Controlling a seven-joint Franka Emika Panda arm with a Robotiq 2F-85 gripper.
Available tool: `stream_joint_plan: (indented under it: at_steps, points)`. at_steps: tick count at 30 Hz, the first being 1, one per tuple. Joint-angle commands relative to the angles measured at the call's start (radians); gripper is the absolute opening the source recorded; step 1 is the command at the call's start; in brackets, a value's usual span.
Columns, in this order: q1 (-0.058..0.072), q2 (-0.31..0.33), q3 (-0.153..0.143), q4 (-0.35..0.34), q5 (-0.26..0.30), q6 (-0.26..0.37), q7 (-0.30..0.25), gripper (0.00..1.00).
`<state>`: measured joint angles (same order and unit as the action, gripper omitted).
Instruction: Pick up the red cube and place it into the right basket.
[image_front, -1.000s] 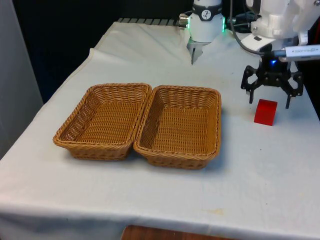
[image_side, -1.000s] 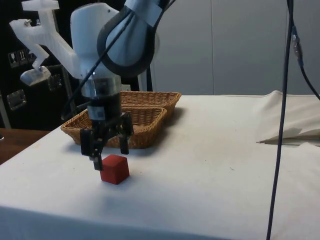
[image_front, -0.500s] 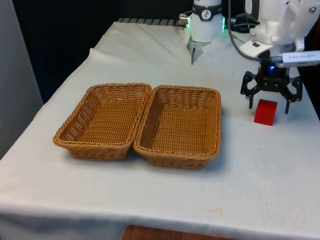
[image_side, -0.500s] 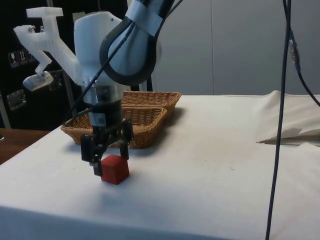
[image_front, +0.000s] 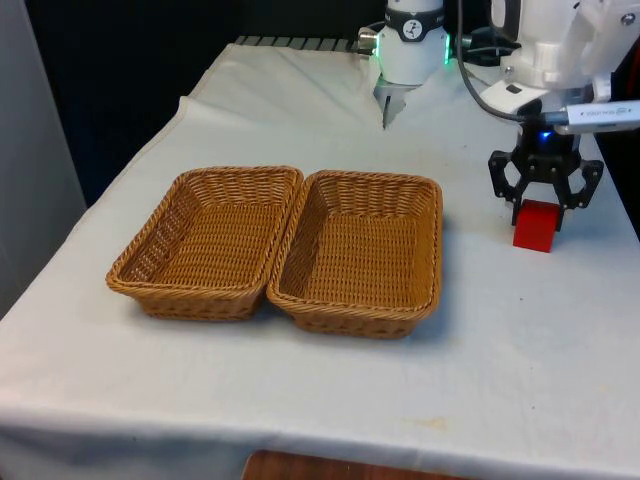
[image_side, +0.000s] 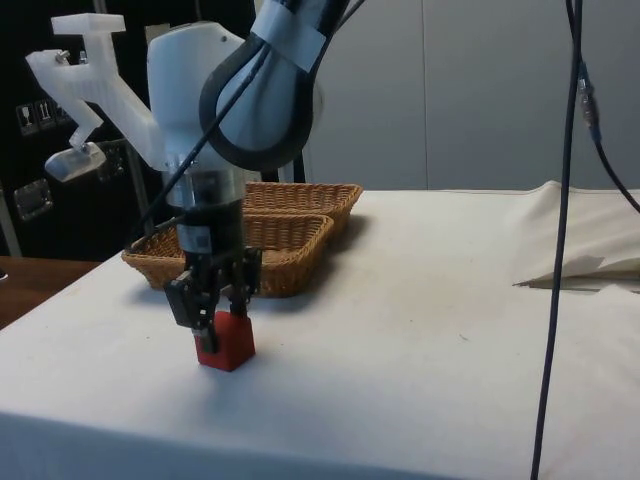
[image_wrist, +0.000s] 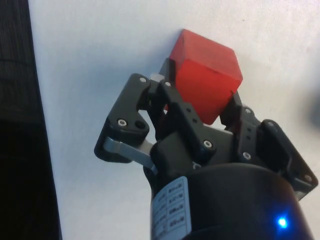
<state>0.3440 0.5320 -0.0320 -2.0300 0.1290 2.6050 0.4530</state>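
Observation:
The red cube (image_front: 537, 230) rests on the white cloth, to the front view's right of the right wicker basket (image_front: 430, 250). My gripper (image_front: 541, 212) stands straight down over the cube, its black fingers shut on the cube's two sides. In the side view the gripper (image_side: 221, 325) clamps the cube's (image_side: 228, 346) upper half, and the cube's base still touches the table. The wrist view has the cube (image_wrist: 207, 67) squeezed between both fingers (image_wrist: 168, 90), slightly turned in the grip.
A left wicker basket (image_front: 150, 250) stands touching the right one near the table's middle; both hold nothing. In the side view the baskets (image_side: 290, 235) lie just behind the gripper. The table's edge runs close on the front view's right of the cube.
The gripper came down around the cube with fingers spread, then shut on its sides. The cube shifted slightly as the fingers squared it up.

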Motion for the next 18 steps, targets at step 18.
stream_joint_plan:
  at_steps: [18]
  points:
    - [0.008, -0.092, 0.000, -0.007, -0.025, -0.084, -0.023, 0.02]
